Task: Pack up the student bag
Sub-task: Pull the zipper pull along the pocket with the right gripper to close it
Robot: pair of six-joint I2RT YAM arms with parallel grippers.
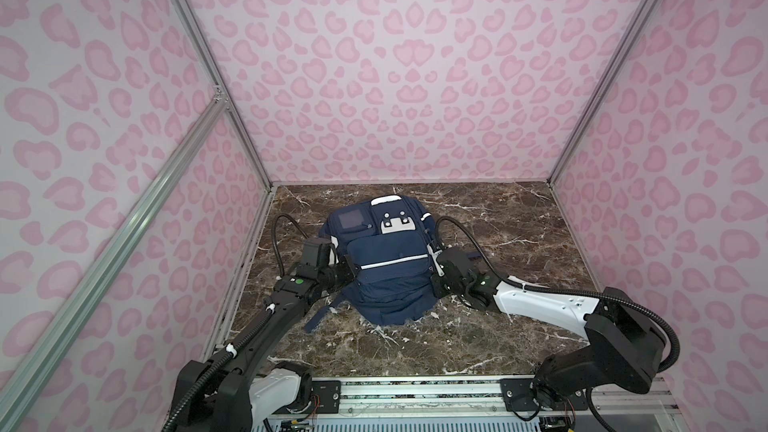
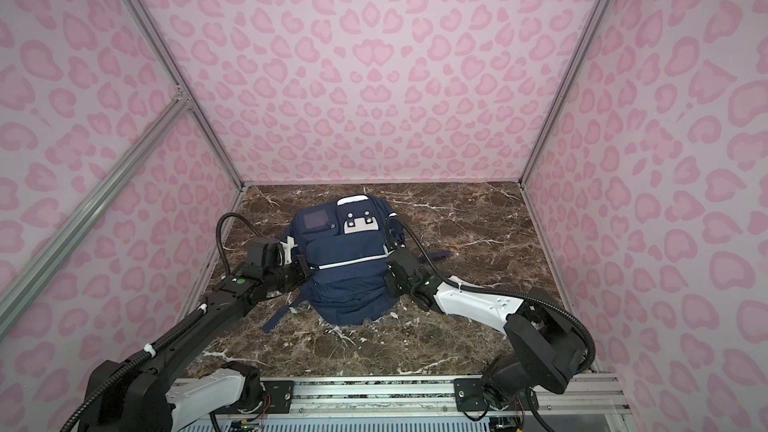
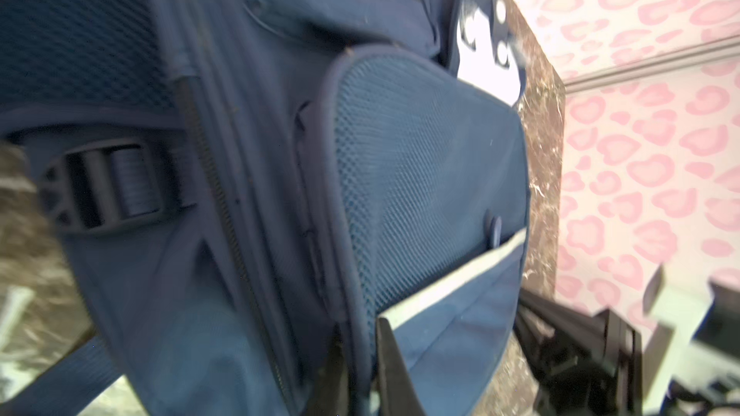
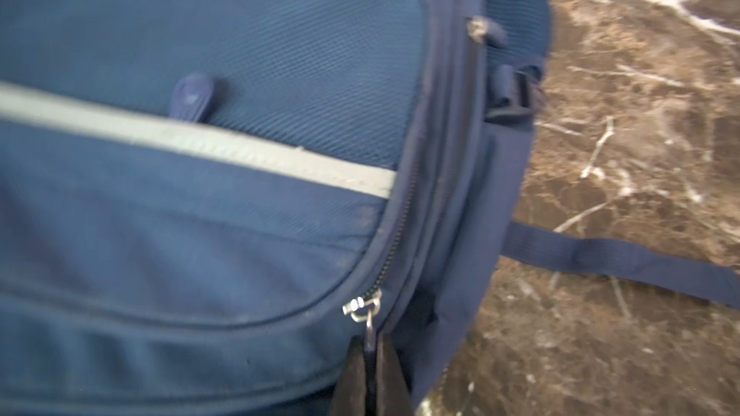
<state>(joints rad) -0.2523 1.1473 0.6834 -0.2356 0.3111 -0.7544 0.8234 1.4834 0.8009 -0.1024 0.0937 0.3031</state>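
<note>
1. Left gripper (image 3: pixel 360 358): closed, pinching the piped edge of the front pocket on the left side of the student bag (image 1: pixel 386 280), just under the pale stripe (image 3: pixel 452 278).
2. Right gripper (image 4: pixel 371 370): closed on the zip pull (image 4: pixel 370 334) at the bag's right side, with the metal slider just beyond the fingertips.
3. Student bag: navy fabric, lying face up on the table, a little left of centre in both top views. Its white patch with dark dots (image 1: pixel 397 224) sits toward the far wall. It is held between the two grippers.
4. Straps: one loose strap (image 4: pixel 620 266) lies flat on the table to the bag's right; another (image 1: pixel 316 322) trails off the near left corner.
5. Table (image 1: pixel 498 326): brown marble pattern with white veins, bare around the bag.
6. Walls (image 1: pixel 415 76): three panels, pale pink with darker pink leopard spots.
7. Frame (image 1: pixel 199 35): silver metal bars at the corners, plus one diagonal brace on the left.
8. Rail (image 1: pixel 415 392): metal, along the near edge, carrying both arm bases.
</note>
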